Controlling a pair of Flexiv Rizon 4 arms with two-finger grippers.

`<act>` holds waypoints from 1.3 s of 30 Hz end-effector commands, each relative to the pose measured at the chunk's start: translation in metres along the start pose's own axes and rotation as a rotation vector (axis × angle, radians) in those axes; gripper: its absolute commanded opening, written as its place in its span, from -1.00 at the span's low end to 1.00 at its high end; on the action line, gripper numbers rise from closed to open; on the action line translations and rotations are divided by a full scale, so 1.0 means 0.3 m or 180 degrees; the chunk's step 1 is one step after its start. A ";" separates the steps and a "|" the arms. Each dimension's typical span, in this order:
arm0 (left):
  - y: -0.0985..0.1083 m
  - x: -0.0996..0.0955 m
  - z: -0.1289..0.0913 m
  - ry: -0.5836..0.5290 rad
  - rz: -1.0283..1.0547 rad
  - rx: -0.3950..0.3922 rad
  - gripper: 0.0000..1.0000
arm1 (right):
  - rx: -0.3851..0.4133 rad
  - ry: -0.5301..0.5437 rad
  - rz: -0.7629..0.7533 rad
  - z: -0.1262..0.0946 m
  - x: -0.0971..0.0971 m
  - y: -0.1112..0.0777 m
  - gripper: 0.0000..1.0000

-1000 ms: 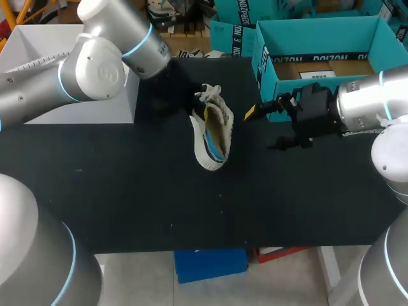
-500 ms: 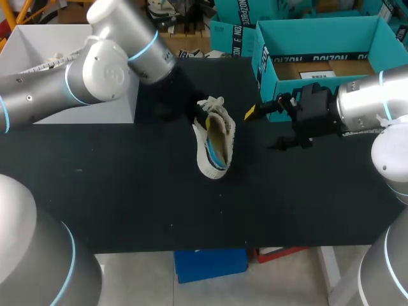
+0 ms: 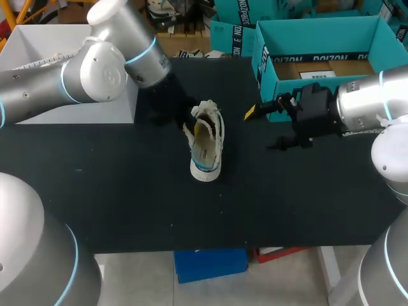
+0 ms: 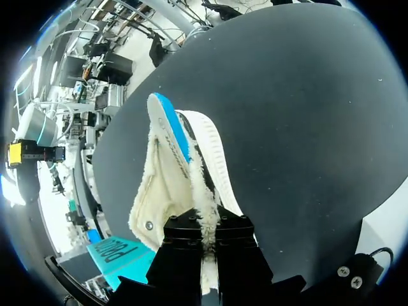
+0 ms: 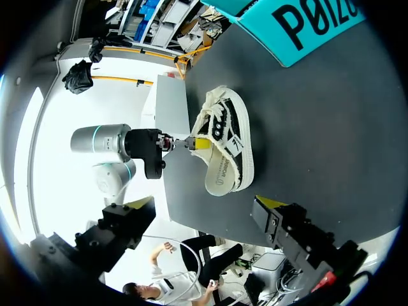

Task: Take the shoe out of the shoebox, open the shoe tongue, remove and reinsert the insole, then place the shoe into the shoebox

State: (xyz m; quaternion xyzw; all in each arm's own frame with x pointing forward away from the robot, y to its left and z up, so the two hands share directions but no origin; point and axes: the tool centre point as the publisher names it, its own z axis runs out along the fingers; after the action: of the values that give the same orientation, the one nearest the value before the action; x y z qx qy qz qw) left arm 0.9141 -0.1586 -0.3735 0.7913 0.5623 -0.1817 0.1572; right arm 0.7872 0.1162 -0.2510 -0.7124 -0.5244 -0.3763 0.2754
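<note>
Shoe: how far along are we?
Done: shoe is out of the shoebox, on the table. In hand: left gripper shut on its collar edge; right gripper open, apart. Left: insole out and back in, shoe back into box.

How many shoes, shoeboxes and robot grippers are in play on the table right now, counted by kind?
shoe: 1
teal shoebox: 1
grippers: 2 (left gripper shut on the shoe, right gripper open)
Total: 4
</note>
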 end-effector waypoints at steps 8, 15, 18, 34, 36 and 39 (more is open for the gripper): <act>0.004 0.012 0.005 0.0313 -0.0132 0.0011 -0.14 | -0.0001 -0.0004 0.0002 0.005 0.002 0.001 1.00; 0.003 -0.007 -0.016 0.0236 -0.0199 -0.0041 1.00 | -0.0001 -0.0004 0.0002 0.005 0.002 0.001 1.00; -0.001 -0.023 -0.045 0.0199 -0.0209 -0.0065 1.00 | -0.0001 -0.0004 0.0002 0.005 0.002 0.001 1.00; -0.136 -0.094 -0.120 -0.0123 -0.0617 -0.0110 1.00 | -0.0001 -0.0004 0.0002 0.005 0.002 0.001 1.00; -0.160 -0.087 -0.112 -0.0227 -0.0740 -0.0117 1.00 | -0.0001 -0.0004 0.0002 0.005 0.002 0.001 1.00; -0.196 -0.070 -0.093 -0.0410 -0.0935 -0.0149 1.00 | -0.0001 -0.0004 0.0002 0.005 0.002 0.001 1.00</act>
State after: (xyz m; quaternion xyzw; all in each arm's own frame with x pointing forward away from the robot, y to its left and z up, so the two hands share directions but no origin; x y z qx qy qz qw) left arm 0.8669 -0.1539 -0.3317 0.7013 0.6587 -0.2301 0.1457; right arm 0.7872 0.1162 -0.2510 -0.7124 -0.5244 -0.3763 0.2754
